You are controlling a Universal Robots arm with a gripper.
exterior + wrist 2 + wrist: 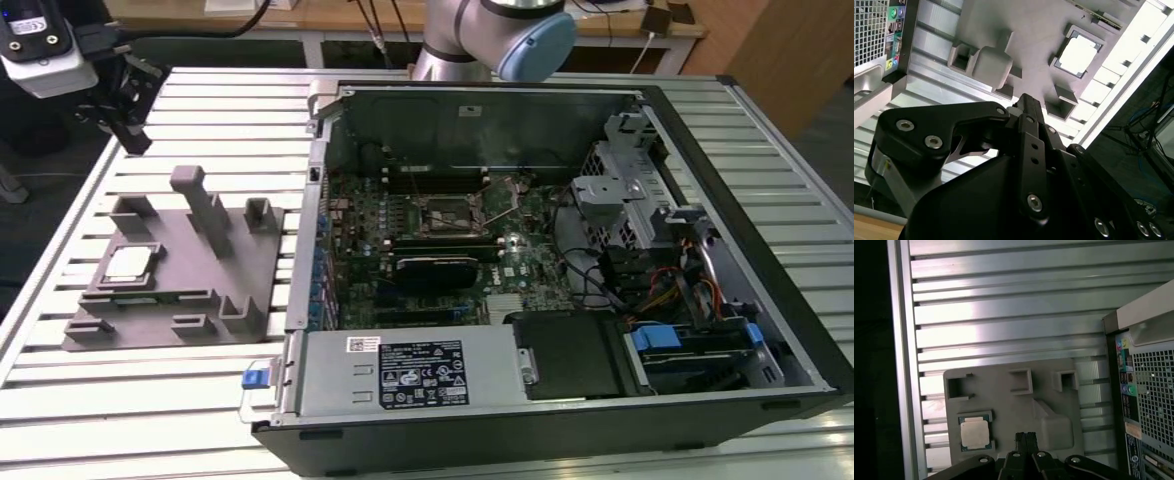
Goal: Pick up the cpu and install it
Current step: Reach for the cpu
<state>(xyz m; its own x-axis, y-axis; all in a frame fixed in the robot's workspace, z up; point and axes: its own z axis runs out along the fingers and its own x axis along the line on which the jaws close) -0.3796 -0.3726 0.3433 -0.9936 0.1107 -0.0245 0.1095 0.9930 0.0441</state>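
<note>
Gripper [1025, 436] housing and black linkage sit closest to the lens in both wrist views. The two fingers are pressed together with nothing between them.

Slatted aluminium table [200, 100] carries the whole setup.

Open computer case [467, 110] lies on its side with the motherboard [354, 230] face up. It takes the centre and the exterior view's right of the table.

Arm [501, 30]: a grey joint with a blue cap stands behind the case's far wall. The wrist end reaches to the exterior view's far left and hangs in the air over the tray. The gripper points almost straight down toward the tray, apart from both tray and table.

Grey moulded tray [147, 310] with upright posts rests on the table just beside the case, on the exterior view's left.

The cpu [130, 265] lies flat in a square recess of the tray, silvery top up. It is well apart from the fingertips and outside the case.
</note>
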